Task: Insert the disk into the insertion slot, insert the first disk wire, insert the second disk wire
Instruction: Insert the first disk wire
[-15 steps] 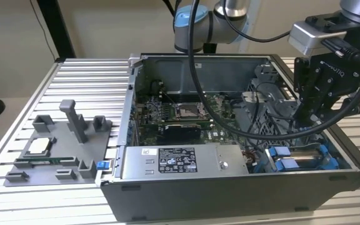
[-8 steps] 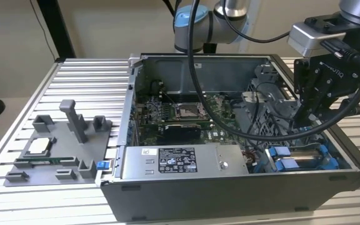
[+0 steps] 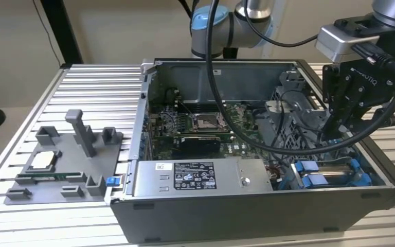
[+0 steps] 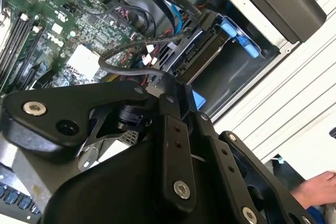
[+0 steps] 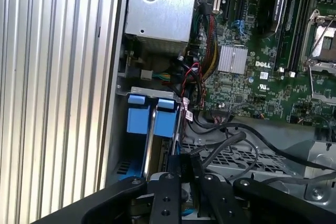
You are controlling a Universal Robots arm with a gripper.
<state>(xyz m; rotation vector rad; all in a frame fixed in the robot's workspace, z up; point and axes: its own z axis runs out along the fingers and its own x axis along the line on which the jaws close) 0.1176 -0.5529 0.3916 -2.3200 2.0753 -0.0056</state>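
Now, your hand hangs inside the computer case, over the disk, which sits in the insertion slot just beside the power supply. The disk's blue tabs show, but its label is hidden. The hand is clenched.

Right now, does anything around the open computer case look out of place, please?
A person's hand shows in the second wrist view, outside the computer case, odd so near the robot arm. Nothing inside looks askew or damaged.
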